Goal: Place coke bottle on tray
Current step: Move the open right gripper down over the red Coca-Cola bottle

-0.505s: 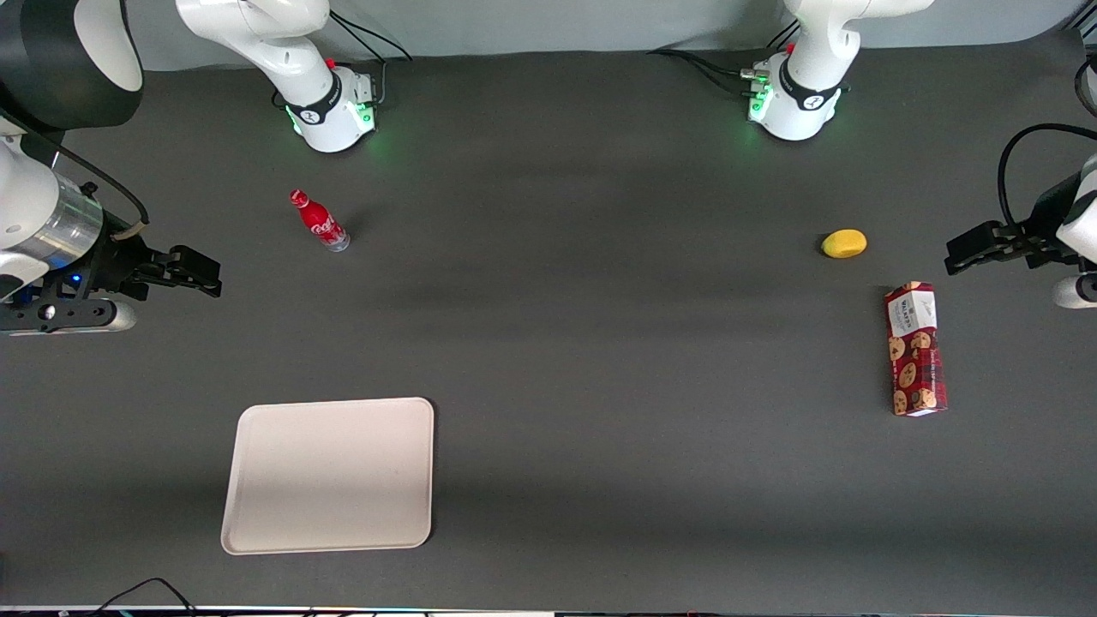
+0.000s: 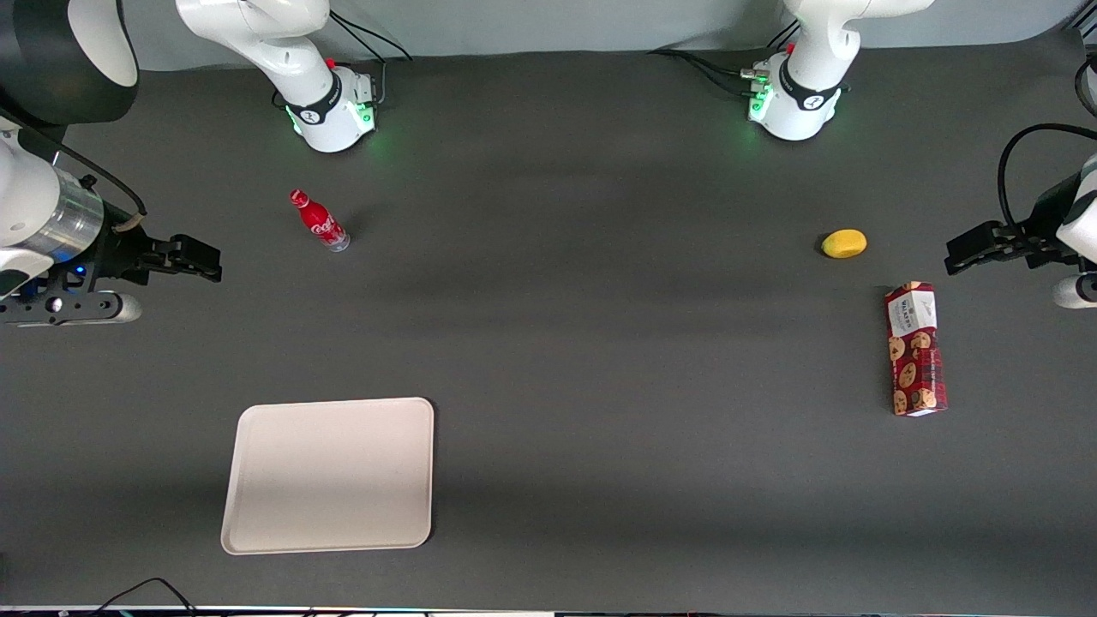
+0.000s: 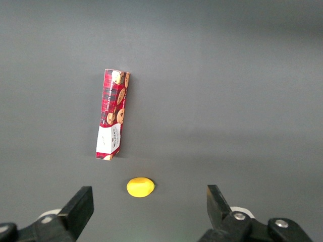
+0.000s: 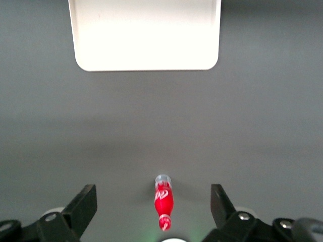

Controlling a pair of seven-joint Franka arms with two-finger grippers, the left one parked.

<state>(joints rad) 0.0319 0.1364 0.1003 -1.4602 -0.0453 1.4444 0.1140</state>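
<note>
On table, untouched: bottle, well apart from empty tray; my gripper, spread wide, holds nothing, near bottle — grasp, carry, placement all outstanding.

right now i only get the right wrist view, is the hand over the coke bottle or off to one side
Observer: Off to one side. In the front view the hand is apart from the coke bottle, toward the working arm's end of the table and slightly nearer the front camera.
Operator: ok, anything else on the table that i can't see
Observer: Yes, a small yellow rounded object lies far toward the parked arm's end of the table.
Operator: is that all
Observer: No, a long red cookie box lies flat beside the yellow object, nearer the front camera. Both are well away from the tray.
</note>
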